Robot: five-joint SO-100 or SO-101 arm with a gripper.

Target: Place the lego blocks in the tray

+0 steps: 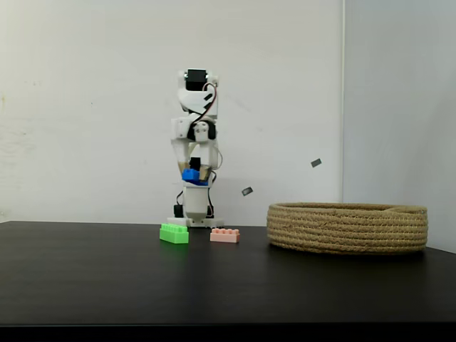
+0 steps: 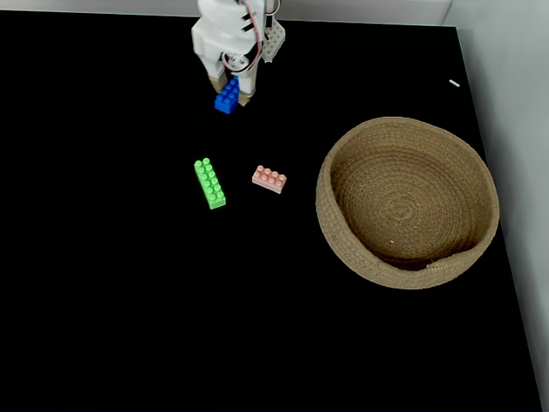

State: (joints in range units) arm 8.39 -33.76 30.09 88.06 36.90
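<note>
Pincer grips the blue brick, lifted clear of the desk. Seen from above, the green brick and pink brick lie at nine o'clock of the basket.

From my end this looks like a bare test corner in a lab or office room: a plain black worktop pushed against blank white walls, with scraps of dark tape stuck on the wall.
</note>
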